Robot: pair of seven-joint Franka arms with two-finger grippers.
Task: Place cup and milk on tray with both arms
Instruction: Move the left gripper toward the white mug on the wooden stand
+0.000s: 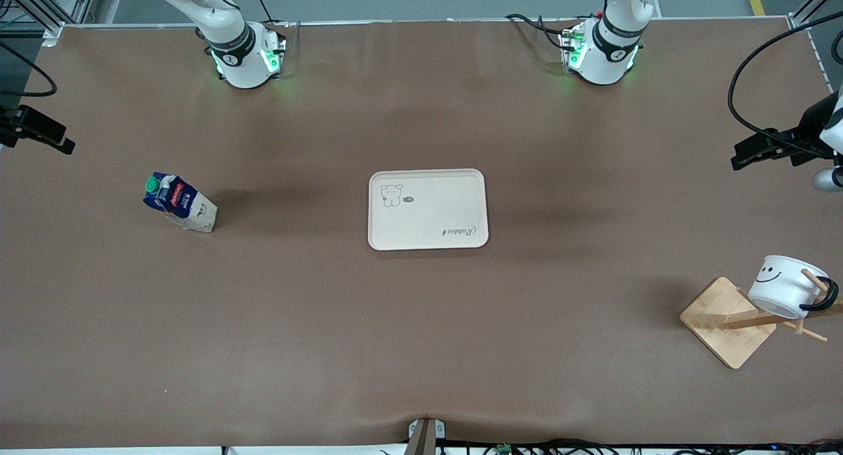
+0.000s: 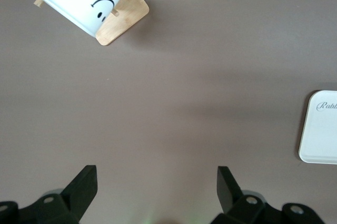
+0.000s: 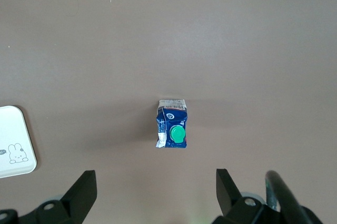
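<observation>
Front view: cream rectangular tray (image 1: 428, 209) mid-worktop, blue-topped milk carton (image 1: 179, 203) toward right arm's end, white smiley mug (image 1: 785, 286) hung on wooden rack (image 1: 728, 323); left end effector (image 2: 157, 192) and right end effector (image 3: 156, 195) fingers apart, holding nothing.

The tray (image 1: 428, 209) lies bare at the table's (image 1: 421, 323) middle, with open cloth all around it. The milk (image 1: 179, 202) stands alone toward the right arm's end, nothing crowding it. The cup (image 1: 784, 286) hangs on a wooden rack (image 1: 731, 323) at the left arm's end; the rack's pegs (image 1: 815, 282) and post hem it in.
</observation>
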